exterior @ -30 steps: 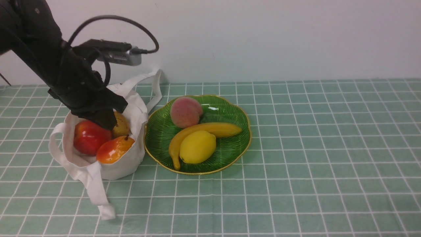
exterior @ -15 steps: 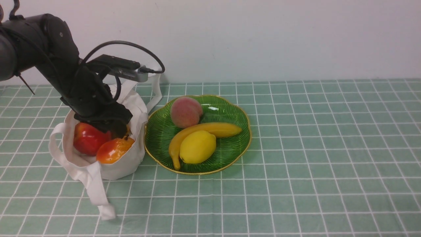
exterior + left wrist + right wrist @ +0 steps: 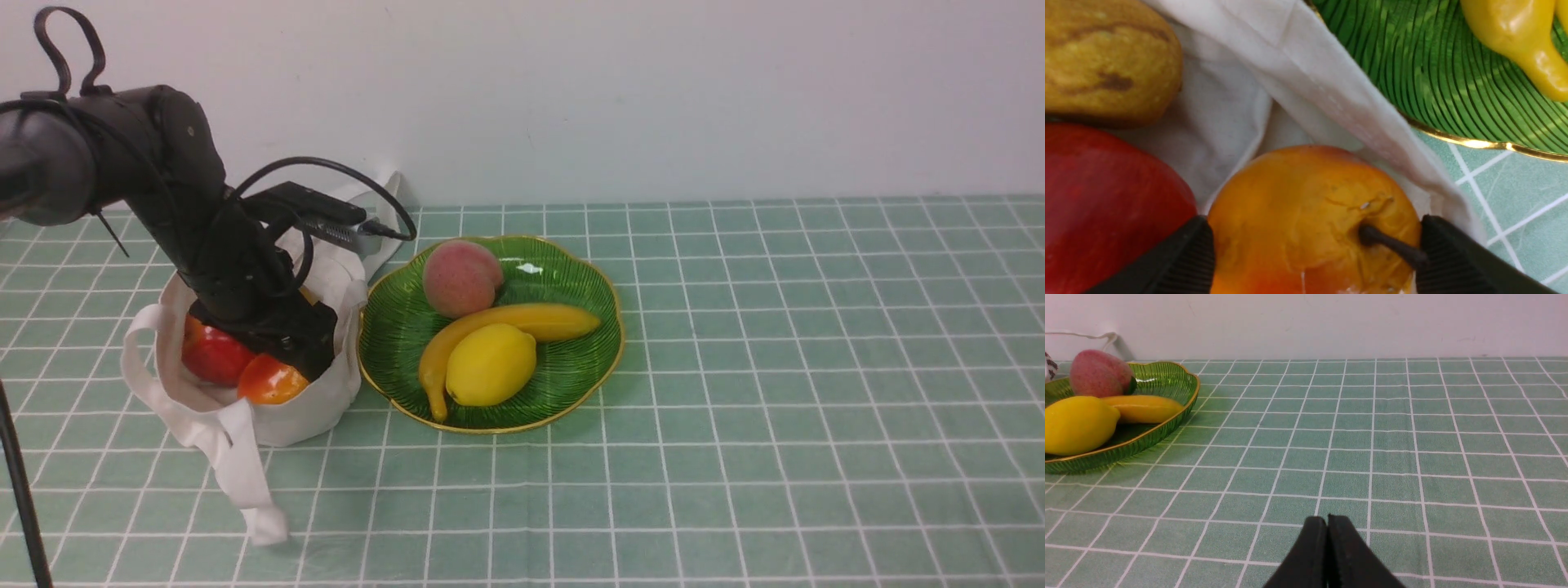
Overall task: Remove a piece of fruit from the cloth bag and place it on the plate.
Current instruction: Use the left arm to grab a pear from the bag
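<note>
The cloth bag (image 3: 310, 408) stands open at the left of the table, beside the green plate (image 3: 571, 376). The piece of fruit (image 3: 269, 380), orange-yellow with a dark stem, lies in the bag's front part. My left gripper (image 3: 290, 351) is down inside the bag. In the left wrist view it (image 3: 1314, 245) is open, with one finger on each side of the fruit (image 3: 1306, 220), close against its sides. The bag wall (image 3: 1306, 81) and the plate (image 3: 1433, 81) show behind. My right gripper (image 3: 1327, 522) is shut and empty, low over bare cloth, right of the plate (image 3: 1167, 416).
A red apple (image 3: 212, 355) and a brownish fruit (image 3: 1106, 61) also lie in the bag. A peach (image 3: 461, 278), a banana (image 3: 522, 322) and a lemon (image 3: 490, 363) lie on the plate. A bag strap (image 3: 245, 482) trails towards the front.
My left arm has come down and forward into the bag. Its gripper moved from above the back fruit to around the orange-yellow fruit, now partly hiding it.
</note>
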Available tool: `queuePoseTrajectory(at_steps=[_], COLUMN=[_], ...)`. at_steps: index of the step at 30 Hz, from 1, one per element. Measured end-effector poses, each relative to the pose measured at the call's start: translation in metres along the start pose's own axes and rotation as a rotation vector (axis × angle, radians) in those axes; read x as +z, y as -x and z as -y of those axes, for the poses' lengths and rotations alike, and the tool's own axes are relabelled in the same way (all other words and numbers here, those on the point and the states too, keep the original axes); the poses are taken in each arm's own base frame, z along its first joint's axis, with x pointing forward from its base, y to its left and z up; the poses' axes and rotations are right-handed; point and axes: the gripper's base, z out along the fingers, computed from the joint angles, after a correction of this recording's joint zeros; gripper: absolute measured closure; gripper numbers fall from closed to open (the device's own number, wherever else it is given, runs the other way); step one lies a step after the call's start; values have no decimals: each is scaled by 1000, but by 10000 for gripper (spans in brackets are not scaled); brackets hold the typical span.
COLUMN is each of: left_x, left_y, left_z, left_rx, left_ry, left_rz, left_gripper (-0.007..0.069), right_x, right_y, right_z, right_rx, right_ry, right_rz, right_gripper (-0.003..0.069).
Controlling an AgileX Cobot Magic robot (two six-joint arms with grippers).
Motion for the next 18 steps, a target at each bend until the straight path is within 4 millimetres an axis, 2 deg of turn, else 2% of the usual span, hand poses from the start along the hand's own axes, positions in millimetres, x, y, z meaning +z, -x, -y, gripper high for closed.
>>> queuePoseTrajectory(at_steps=[4, 7, 13, 15, 18], left_x=[2, 2, -1, -13, -43], left_y=[1, 1, -1, -2, 1], left_z=[0, 0, 0, 1, 4], left_rx=[-2, -4, -50, -86, -100], left_ry=[-4, -9, -7, 14, 47], left_rz=[-3, -7, -20, -14, 39], left_gripper=[58, 98, 98, 106, 108], right_x=[0, 0, 0, 0, 0], right_y=[0, 0, 0, 0, 0], right_z=[0, 0, 0, 0, 0], right_rx=[0, 0, 0, 0, 0], right_ry=[0, 0, 0, 0, 0], right_rz=[0, 0, 0, 0, 0], right_gripper=[671, 671, 671, 671, 671])
